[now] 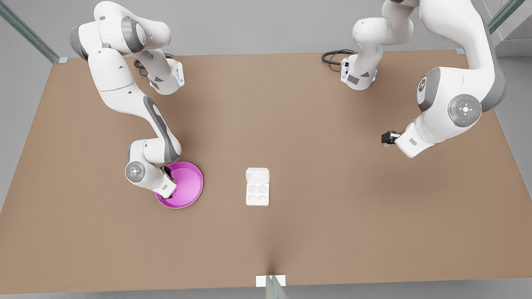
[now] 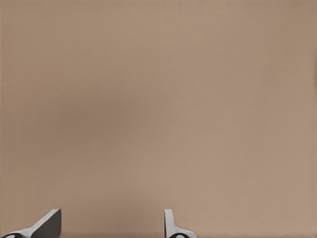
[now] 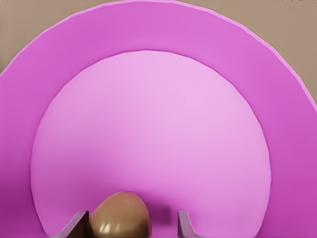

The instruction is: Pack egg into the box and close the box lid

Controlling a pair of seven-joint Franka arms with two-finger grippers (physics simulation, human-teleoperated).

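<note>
Tiny tan-brown oval egg [image 3: 120,214]: on round pink plate [image 1: 189,182], between right gripper [image 3: 131,225] fingers, spread, untouched | white four-cup egg carton [image 1: 257,187]: lid [image 1: 257,175] open, mid-surface | left gripper [image 2: 111,225]: fingers apart, empty, waiting over brown surface [image 1: 316,137]

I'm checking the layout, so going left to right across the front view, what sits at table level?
Right pincer over the pink plate → box, its lid open → left pincer, waiting above bare table.

Front view looks down from overhead; right wrist view hovers close above the plate [image 3: 163,29], shared
</note>
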